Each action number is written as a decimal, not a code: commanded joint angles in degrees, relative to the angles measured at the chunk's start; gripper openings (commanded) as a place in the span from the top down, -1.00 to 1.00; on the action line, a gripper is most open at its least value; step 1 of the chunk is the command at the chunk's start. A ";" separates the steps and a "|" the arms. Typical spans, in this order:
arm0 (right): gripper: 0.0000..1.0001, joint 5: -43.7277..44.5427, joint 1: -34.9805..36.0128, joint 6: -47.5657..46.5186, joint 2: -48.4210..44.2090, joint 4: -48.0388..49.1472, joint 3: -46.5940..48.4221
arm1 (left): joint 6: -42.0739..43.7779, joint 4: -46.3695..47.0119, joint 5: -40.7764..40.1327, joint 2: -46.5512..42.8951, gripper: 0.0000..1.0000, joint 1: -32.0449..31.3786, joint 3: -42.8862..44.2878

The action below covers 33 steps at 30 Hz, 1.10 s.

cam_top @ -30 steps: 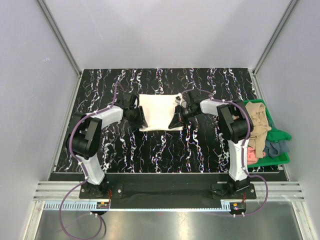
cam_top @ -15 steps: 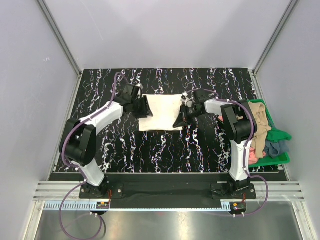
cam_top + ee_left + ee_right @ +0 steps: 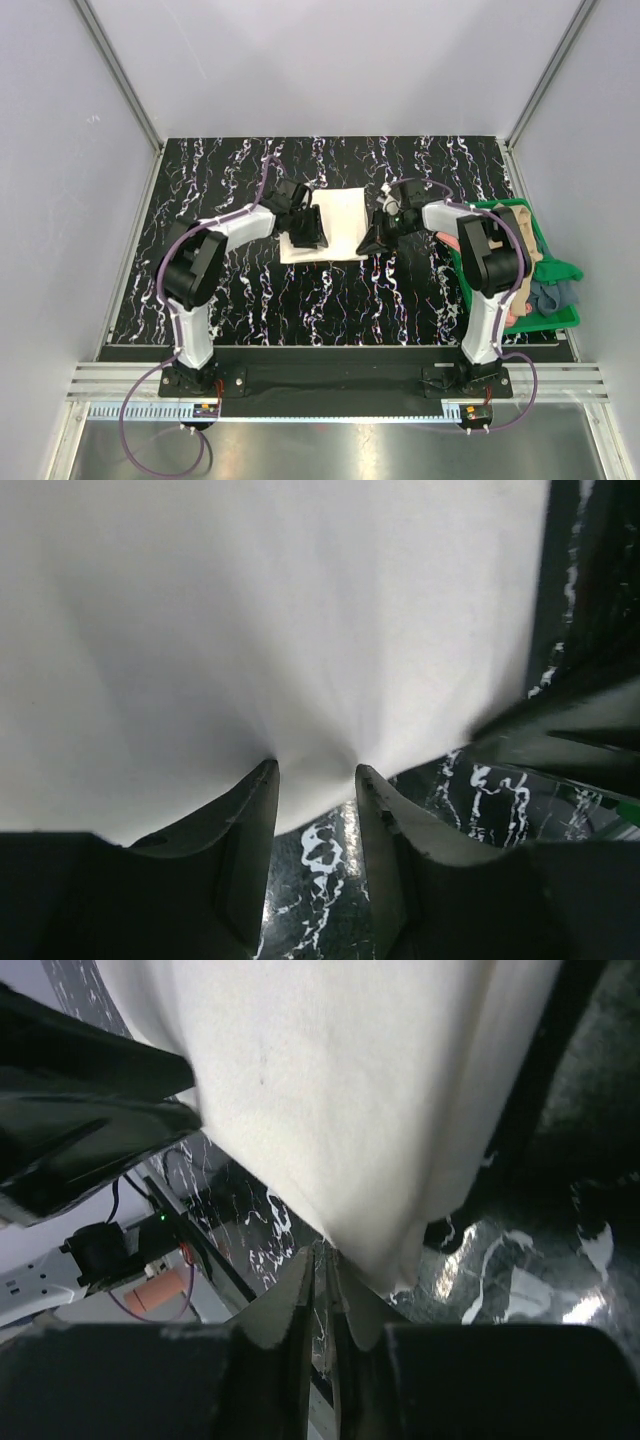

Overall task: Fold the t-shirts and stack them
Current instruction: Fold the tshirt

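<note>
The cream t-shirt (image 3: 340, 220) lies partly folded on the black marbled table (image 3: 250, 290). My left gripper (image 3: 312, 228) is over the shirt's left half. In the left wrist view it (image 3: 315, 770) is part open over the cream cloth's edge, with no cloth pinched between the jaws. My right gripper (image 3: 370, 240) is at the shirt's right edge. In the right wrist view it (image 3: 322, 1252) is shut, with the cream cloth's (image 3: 340, 1090) edge at its tips. Tan (image 3: 515, 235), salmon-pink (image 3: 503, 312) and grey-blue (image 3: 550, 295) shirts lie crumpled at the right.
The green plastic bin (image 3: 562, 270) holding the other shirts sits at the table's right edge, close beside the right arm. Grey walls enclose the table on three sides. Bare marbled table lies in front of and to the left of the cream shirt.
My left gripper has swung from the shirt's left edge rightward over the shirt. My right gripper has drawn back a little to the right.
</note>
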 commanded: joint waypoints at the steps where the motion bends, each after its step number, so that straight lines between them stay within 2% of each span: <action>1: 0.66 5.56 -0.35 2.54 -8.43 0.79 -1.27 | -0.15 3.39 0.42 2.36 0.16 -0.63 -1.21; 6: 0.59 12.25 -0.35 3.95 -15.04 -0.88 -1.36 | 0.20 3.85 -1.41 1.41 0.15 -0.80 -3.51; 11: 0.56 19.55 -0.26 3.25 -17.59 -2.73 1.19 | 2.40 -2.91 -4.06 -2.54 0.12 -0.80 1.40; 12: 0.49 20.17 -0.34 3.07 -17.51 -2.81 1.71 | 2.83 -3.71 -4.15 -3.25 0.11 -0.72 2.28; 13: 0.25 21.57 -0.35 2.46 -17.07 -2.82 1.89 | 2.84 -4.24 -4.49 -3.87 0.11 -0.80 3.33; 15: 0.19 22.63 -0.35 1.58 -16.10 -2.81 2.68 | 3.01 -6.26 -6.24 -5.89 0.09 -0.72 3.95; 18: -0.16 23.08 -0.35 -0.53 -12.86 -2.90 4.96 | 2.75 -6.44 -5.39 -8.96 0.07 0.86 2.38; 23: -0.38 22.99 -0.35 -3.87 -7.14 -3.16 10.23 | 4.33 -5.91 -3.19 -12.22 0.06 6.48 -3.51; 27: -0.39 20.97 -0.35 -6.59 -2.40 -3.96 15.94 | 5.11 -6.00 5.50 -15.20 0.09 11.67 -7.99; 33: -0.30 20.62 -0.35 -8.18 3.67 -5.98 20.43 | 11.00 -11.53 6.58 -23.29 0.08 12.64 -6.78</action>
